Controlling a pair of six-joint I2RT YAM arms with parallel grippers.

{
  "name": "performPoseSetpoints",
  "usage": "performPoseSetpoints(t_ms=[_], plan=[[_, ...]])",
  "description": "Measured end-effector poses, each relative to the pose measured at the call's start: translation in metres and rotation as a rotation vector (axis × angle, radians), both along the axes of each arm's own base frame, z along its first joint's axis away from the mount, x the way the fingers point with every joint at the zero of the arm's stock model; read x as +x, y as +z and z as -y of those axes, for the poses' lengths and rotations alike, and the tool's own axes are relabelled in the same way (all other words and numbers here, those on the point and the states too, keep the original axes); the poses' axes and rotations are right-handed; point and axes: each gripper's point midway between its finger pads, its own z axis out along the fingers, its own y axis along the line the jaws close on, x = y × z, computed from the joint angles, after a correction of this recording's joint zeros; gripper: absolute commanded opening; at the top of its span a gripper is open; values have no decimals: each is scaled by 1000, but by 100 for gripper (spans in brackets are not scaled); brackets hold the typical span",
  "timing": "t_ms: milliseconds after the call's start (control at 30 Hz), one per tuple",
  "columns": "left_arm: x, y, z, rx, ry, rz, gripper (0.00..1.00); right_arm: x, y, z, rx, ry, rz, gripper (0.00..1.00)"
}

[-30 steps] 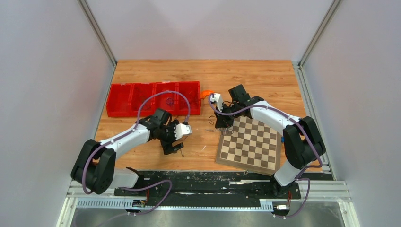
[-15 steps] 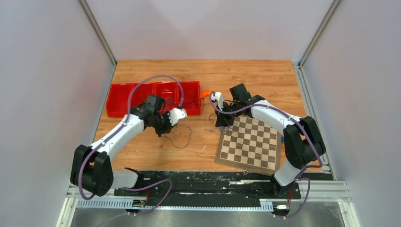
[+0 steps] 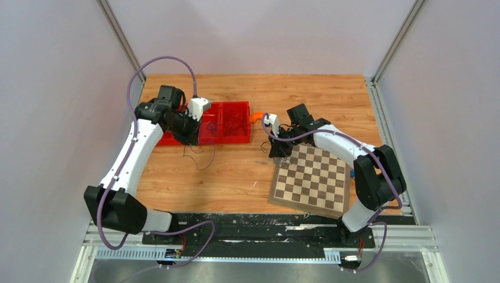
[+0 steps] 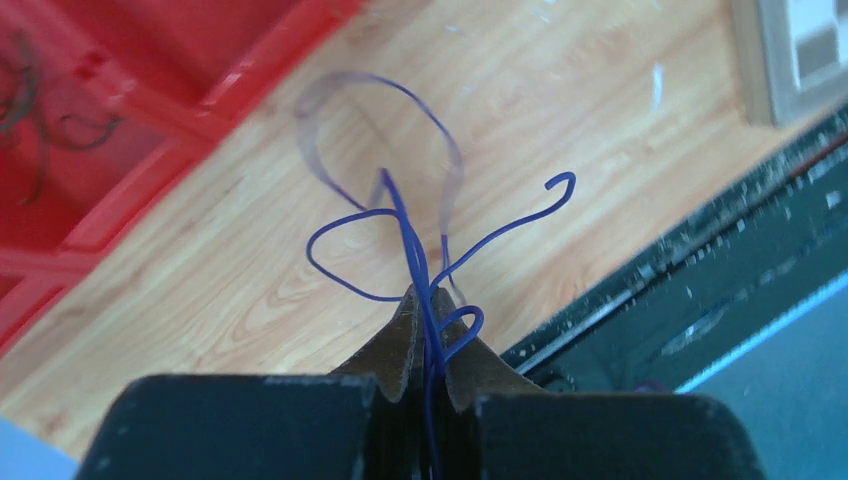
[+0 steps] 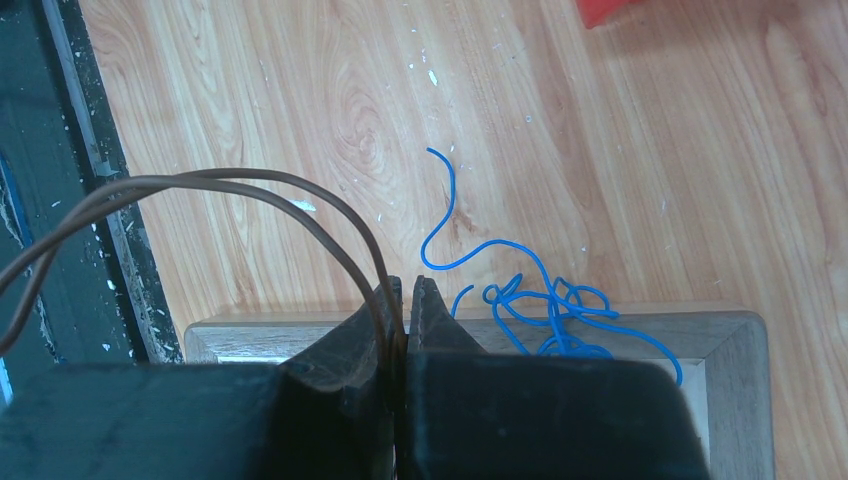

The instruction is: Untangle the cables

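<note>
My left gripper (image 4: 426,294) is shut on a dark blue cable (image 4: 400,225), whose curly loops hang free above the wooden table. In the top view the left gripper (image 3: 191,133) hovers at the front wall of the red tray (image 3: 233,139), and the cable (image 3: 201,158) dangles below it. My right gripper (image 5: 408,287) is shut on a brown cable (image 5: 230,188) that arcs off to the left. A tangle of bright blue cable (image 5: 548,310) lies beside it on the chessboard's rim. From above, the right gripper (image 3: 277,154) sits at the board's far left corner.
The chessboard (image 3: 312,177) lies at the right front. The red tray's compartment (image 4: 60,110) holds dark curly wires (image 4: 30,95). An orange object (image 3: 255,117) sits right of the tray. A black rail (image 3: 259,227) runs along the near edge.
The left gripper closed on the dark blue cable low near the table's front, then rose and swung back and left to the red tray with it. The right arm held still.
</note>
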Motion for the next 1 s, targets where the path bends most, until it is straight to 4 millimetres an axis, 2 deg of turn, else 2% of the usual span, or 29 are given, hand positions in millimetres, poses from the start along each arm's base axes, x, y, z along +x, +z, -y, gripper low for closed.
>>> performPoseSetpoints(t_ms=[167,367,467,600,700,833,1000], plan=[[42,12,-14,50,242,58,0,0,0,0,0,-1,0,3],[87,24,-11,11,392,128,0,1,0,1,0,-4,1,4],[119,24,-10,9,452,158,0,2,0,3,-1,-10,2,4],[157,3,-12,43,511,161,0,6,0,6,-2,-22,3,3],[177,-27,-11,66,538,126,0,11,3,9,0,-35,8,3],[186,-63,-6,60,547,80,0,18,7,13,6,-53,20,3],[177,-109,2,27,549,4,1,21,8,16,7,-64,21,3]])
